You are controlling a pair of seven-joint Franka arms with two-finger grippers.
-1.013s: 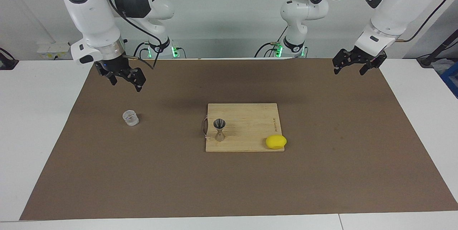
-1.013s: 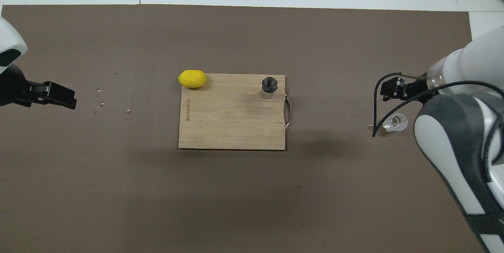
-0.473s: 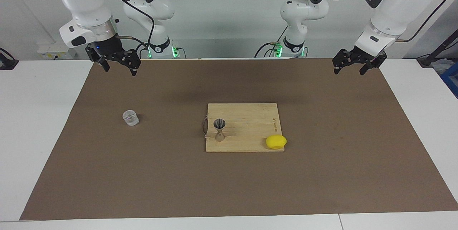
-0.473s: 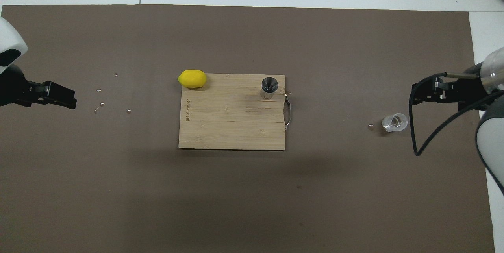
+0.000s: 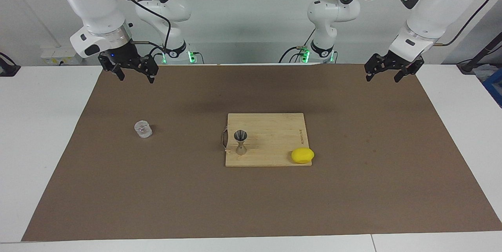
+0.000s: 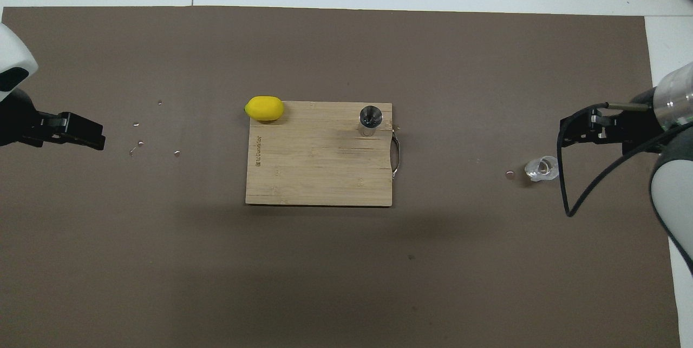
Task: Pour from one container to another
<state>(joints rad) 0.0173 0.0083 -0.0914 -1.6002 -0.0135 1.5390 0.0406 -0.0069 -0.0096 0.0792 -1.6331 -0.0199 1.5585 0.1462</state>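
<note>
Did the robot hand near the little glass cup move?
Yes. The right gripper pulled up and away from the glass cup, back toward the robots' edge of the brown mat.

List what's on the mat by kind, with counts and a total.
Glass cup: 1
Metal jigger: 1
Lemon: 1
Wooden cutting board: 1
Total: 4

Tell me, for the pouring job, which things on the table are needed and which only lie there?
Needed:
glass cup, on the mat toward the right arm's end
metal jigger, standing on the board

Only lying there:
cutting board
lemon, at the board's corner
brown mat
</note>
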